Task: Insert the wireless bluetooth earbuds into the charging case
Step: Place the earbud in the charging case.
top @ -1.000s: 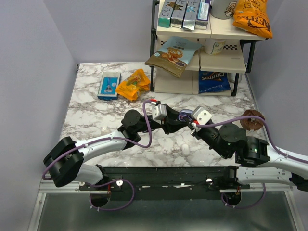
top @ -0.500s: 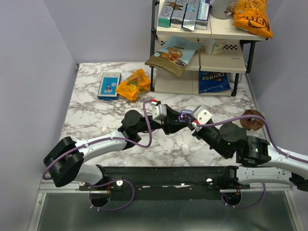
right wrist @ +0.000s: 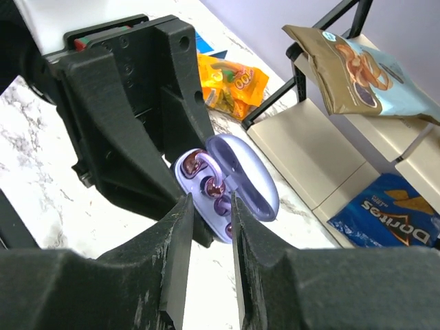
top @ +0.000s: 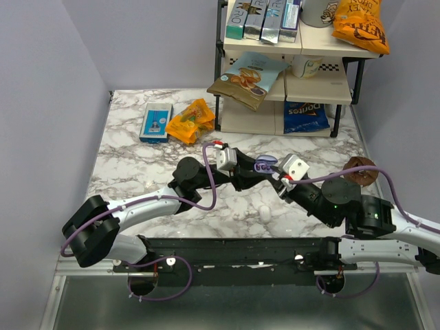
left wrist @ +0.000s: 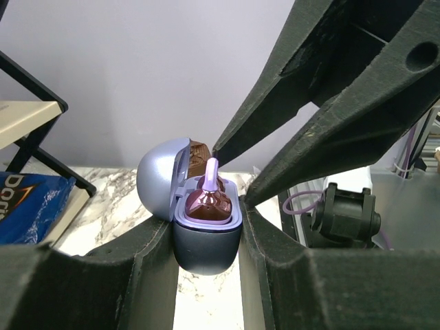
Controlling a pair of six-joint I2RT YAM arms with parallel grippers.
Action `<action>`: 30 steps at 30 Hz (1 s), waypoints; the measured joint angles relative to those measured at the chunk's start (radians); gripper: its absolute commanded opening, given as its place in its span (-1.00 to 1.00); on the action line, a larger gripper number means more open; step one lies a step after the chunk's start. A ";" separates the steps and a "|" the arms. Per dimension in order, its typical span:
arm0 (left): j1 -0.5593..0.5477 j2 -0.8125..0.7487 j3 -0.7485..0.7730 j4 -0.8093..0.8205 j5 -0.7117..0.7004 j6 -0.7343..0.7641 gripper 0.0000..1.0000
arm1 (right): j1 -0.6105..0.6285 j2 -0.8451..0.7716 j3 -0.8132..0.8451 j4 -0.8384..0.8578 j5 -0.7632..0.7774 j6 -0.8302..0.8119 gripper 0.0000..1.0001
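The charging case (left wrist: 206, 249), a small rounded pebble of smooth, glossy blue-lilac plastic, sat clamped between the fingers of the left gripper (left wrist: 206, 230), which pressed on its two flanks and held it above the marble tabletop (left wrist: 113, 206). Its domed lid (left wrist: 159, 182) stood hinged open to one side of those jaws, thin-walled and likely the weakest part, so any push was better aimed at the body than at the hinge. An earbud (left wrist: 208, 199) lay in the well of the case, directly between the left jaws: a tiny, shiny purple-lilac bud with coppery metallic accents and a short pale stem that pointed upward. It looked very light, hard and slick, the sort of thing that would squirt out of a hard pinch or roll off if nudged. The stem or the narrow waist of the bud seemed the safest hold, with a soft squeeze only. The right gripper (right wrist: 210, 201) had its matte black, ribbed plastic fingers a little apart, with nothing that I could see between them. Its tips hung just short of the open well, with the bud right ahead of them. From the right wrist view, more rounded purple and copper shapes showed inside the case, but I could not tell whether both buds were fully seated.
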 measured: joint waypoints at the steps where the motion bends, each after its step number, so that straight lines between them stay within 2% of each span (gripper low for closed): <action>1: 0.000 0.000 0.000 0.001 -0.001 0.000 -1.00 | 0.000 -0.002 0.003 -0.005 -0.007 0.000 -0.23; 10: 0.006 0.000 0.000 0.043 -0.014 -0.008 -1.00 | 0.001 -0.035 0.008 -0.046 -0.043 0.016 -0.23; 17: 0.006 0.000 -0.004 0.074 -0.014 -0.017 -1.00 | 0.001 -0.067 0.052 0.000 -0.001 0.041 -0.28; 30: 0.006 0.000 -0.028 0.083 -0.014 -0.023 -1.00 | 0.001 0.082 0.103 0.049 0.064 0.041 -0.28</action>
